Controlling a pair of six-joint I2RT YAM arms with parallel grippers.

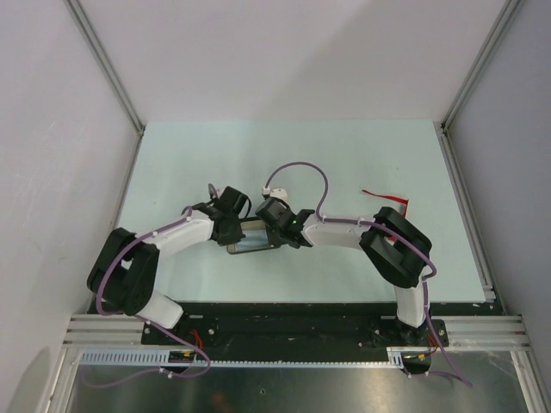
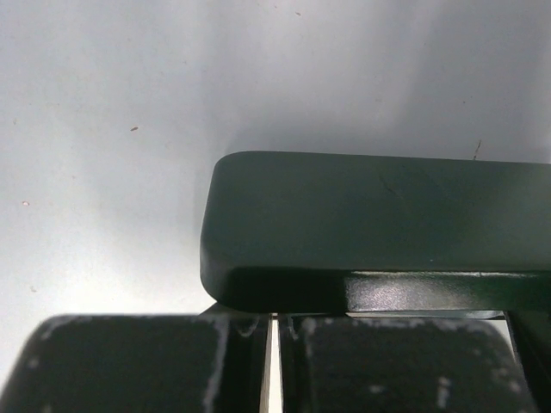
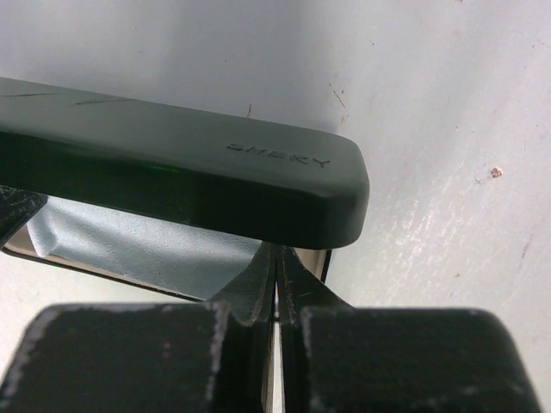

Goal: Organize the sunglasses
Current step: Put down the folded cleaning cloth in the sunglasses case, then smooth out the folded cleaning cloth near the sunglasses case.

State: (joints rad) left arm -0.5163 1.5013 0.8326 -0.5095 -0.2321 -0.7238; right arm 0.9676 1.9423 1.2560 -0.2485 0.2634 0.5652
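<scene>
The black case (image 1: 255, 239) lies mid-table with its lid partly raised. My left gripper (image 1: 234, 231) is at its left end and my right gripper (image 1: 277, 231) at its right end. In the right wrist view my right gripper (image 3: 277, 301) is shut with nothing between its fingers, under the lid (image 3: 172, 172). A grey-blue cloth (image 3: 129, 245) lies inside. In the left wrist view my left gripper (image 2: 274, 323) is shut at the case's end, below the lid (image 2: 379, 215). The red sunglasses (image 1: 385, 196) lie to the right, partly hidden by my right arm.
Grey walls and metal rails (image 1: 465, 206) surround the pale table (image 1: 284, 155). My right arm's elbow (image 1: 396, 245) stands over the table's right side. My left arm's elbow (image 1: 120, 271) is at the near left.
</scene>
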